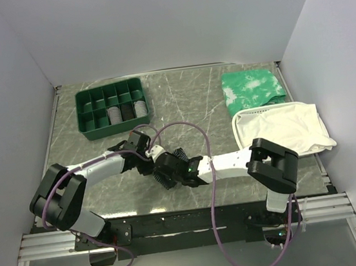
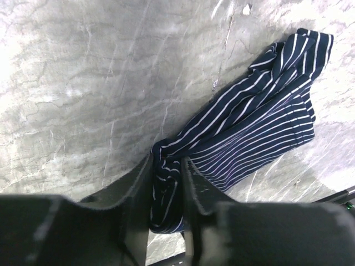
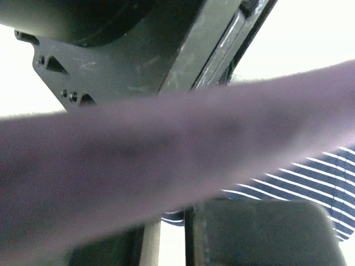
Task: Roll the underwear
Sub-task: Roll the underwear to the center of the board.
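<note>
Looks like we're just starting the roll: our left gripper (image 2: 167,163) pinches a bunched corner of the underwear (image 2: 260,122), mid-worktop (image 1: 180,100) toward the near edge. The right gripper (image 1: 166,171) sits behind a cable, so we can't tell its state, or whether we have a second pinch yet.

My left gripper (image 2: 167,183) pinches a bunched corner of the navy pinstriped underwear (image 2: 260,122) between its two black fingers. The rest of the garment spreads up and right, lying crumpled on the grey marbled tabletop (image 2: 83,83).
</note>
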You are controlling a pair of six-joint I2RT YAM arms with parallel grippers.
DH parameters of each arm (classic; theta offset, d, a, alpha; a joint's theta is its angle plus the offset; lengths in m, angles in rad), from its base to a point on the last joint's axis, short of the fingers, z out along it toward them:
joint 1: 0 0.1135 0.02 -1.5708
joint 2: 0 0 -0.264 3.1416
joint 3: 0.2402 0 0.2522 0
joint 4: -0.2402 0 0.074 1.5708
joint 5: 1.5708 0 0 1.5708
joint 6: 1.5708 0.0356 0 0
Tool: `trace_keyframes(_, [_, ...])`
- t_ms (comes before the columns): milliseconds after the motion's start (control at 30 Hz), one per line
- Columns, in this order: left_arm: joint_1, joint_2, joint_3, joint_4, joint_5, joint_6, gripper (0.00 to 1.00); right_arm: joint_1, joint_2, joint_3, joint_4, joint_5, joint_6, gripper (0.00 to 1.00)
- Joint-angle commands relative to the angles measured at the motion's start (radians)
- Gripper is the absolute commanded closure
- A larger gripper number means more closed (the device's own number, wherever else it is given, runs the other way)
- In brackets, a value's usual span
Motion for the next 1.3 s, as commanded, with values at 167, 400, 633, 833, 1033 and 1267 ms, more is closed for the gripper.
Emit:
trace_keyframes(167, [0.034,-0.073,-0.012,0.012,-0.044,-0.008,0.39,0.02,-0.055,-0.101,0.013,-0.13,0.025,0.94])
trace_keyframes(400, [0.075,-0.152,0.003,-0.004,-0.105,-0.031,0.28,-0.041,-0.091,-0.171,0.117,-0.27,0.109,0.94])
trace_keyframes(633, [0.089,-0.225,-0.063,0.03,-0.116,-0.032,0.26,-0.205,-0.097,-0.308,0.316,-0.518,0.212,0.92])
trace_keyframes(833, [0.089,-0.314,-0.168,0.127,-0.062,-0.035,0.25,-0.322,-0.026,-0.348,0.454,-0.734,0.288,0.9])
trace_keyframes(1033, [0.089,-0.411,-0.268,0.257,0.028,-0.003,0.25,-0.414,0.078,-0.345,0.533,-0.868,0.374,0.89])
trace_keyframes(1267, [0.078,-0.465,-0.365,0.423,0.143,-0.015,0.24,-0.482,0.141,-0.34,0.568,-0.954,0.434,0.88])
